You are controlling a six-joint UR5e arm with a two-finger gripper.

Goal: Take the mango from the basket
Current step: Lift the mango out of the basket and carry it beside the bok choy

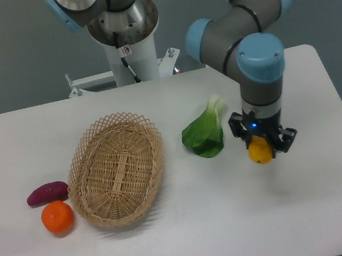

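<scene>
The mango (260,151) is a yellow-orange fruit held between my gripper's fingers at the right of the table, well above the table surface. My gripper (261,147) points down and is shut on it; only the mango's lower part shows below the fingers. The basket (119,169) is a tan wicker oval with a looped rim, left of centre, and nothing shows inside it. The gripper is well to the right of the basket.
A green leafy vegetable (205,134) lies between the basket and the gripper. A purple sweet potato (47,193) and a round orange tangerine (58,216) lie left of the basket. The robot base (123,37) stands at the back.
</scene>
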